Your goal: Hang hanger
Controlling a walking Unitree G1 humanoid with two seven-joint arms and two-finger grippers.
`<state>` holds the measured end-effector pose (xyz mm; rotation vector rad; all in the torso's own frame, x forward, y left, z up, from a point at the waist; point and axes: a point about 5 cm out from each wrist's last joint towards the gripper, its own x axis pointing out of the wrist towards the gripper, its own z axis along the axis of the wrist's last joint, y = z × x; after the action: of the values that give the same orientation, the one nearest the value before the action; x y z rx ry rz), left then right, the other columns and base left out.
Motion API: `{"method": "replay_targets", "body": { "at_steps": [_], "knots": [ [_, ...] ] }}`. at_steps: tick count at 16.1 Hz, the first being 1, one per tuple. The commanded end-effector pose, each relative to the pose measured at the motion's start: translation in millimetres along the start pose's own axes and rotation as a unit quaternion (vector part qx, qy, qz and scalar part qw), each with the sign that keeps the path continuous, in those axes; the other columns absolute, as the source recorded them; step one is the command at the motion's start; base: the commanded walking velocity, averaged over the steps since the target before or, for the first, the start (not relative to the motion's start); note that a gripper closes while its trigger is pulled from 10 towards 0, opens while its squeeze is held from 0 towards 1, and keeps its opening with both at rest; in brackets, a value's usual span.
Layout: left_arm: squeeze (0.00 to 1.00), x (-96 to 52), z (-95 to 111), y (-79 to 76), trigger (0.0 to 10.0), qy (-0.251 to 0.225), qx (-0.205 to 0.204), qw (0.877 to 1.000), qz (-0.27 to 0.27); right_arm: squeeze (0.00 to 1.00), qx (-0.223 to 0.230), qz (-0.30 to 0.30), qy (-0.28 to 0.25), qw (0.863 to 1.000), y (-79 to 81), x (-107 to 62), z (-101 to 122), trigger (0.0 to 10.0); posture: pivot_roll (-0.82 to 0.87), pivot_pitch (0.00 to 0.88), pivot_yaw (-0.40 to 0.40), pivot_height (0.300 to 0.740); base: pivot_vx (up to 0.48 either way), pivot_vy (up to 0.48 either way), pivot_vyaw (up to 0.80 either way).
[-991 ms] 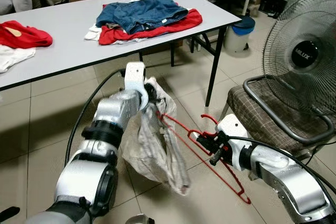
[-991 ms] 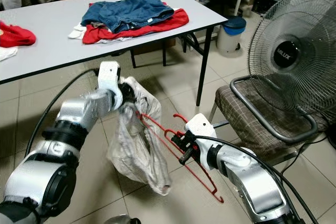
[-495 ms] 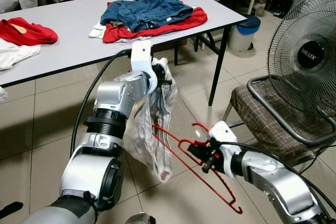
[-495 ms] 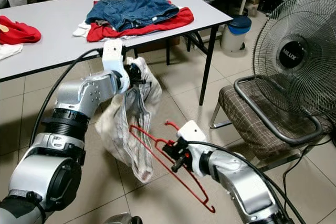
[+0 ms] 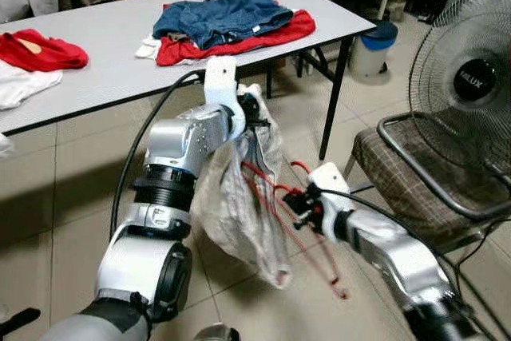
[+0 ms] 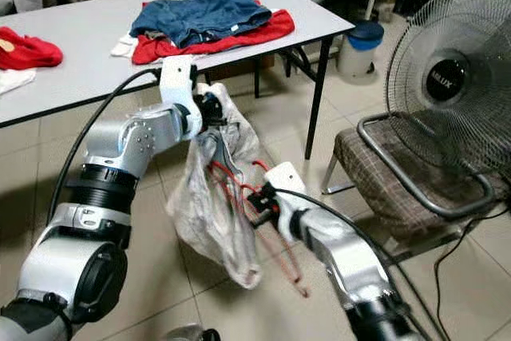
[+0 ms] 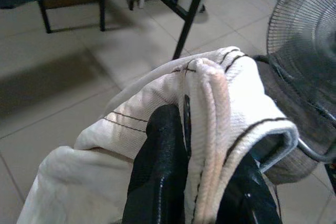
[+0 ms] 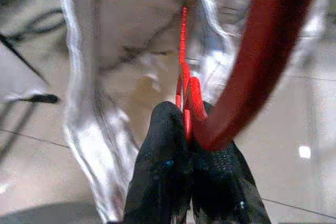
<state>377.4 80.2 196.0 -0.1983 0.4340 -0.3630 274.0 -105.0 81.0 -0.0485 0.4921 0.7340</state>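
Observation:
A pale grey-white garment hangs over the tiled floor in front of the table. My left gripper is shut on its top edge; in the left wrist view the cloth bunches over the black fingers. My right gripper is shut on a red wire hanger, just to the right of the garment. The hanger's left part reaches into the cloth, while its other end slants down toward the floor. The hook sticks up above the right gripper.
A grey table behind holds a pile of jeans and red clothes and another red garment. To the right stand a chair with a plaid cushion and a large fan. A blue-lidded bin sits past the table leg.
My right gripper has moved the hanger left, pushing its left part into the garment. The left gripper still holds the cloth and has risen a little.

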Motion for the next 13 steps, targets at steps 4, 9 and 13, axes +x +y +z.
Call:
{"method": "replay_targets", "body": {
  "at_steps": [4,9,13],
  "knots": [
    [0.00,-5.4,22,-14.1,0.0,-0.033,0.002,0.999,-0.029,0.00,0.101,-0.001,0.007,0.995,-2.7,21.2,-11,0.0,-0.07,0.000,0.122,0.740,0.000,0.000,0.00],
    [0.00,-10.6,22,-6.3,0.0,-0.039,0.024,0.999,-0.022,0.00,0.291,-0.115,-0.121,0.942,-45.6,8.3,-2,0.0,-0.07,0.000,0.114,0.740,0.000,0.000,0.00],
    [0.00,-18.0,16,-7.3,0.0,-0.021,0.084,0.994,-0.066,0.00,0.290,-0.121,-0.174,0.933,-63.3,-7.6,8,0.0,-0.08,0.000,0.117,0.740,0.000,0.000,0.00]
  ]
}}
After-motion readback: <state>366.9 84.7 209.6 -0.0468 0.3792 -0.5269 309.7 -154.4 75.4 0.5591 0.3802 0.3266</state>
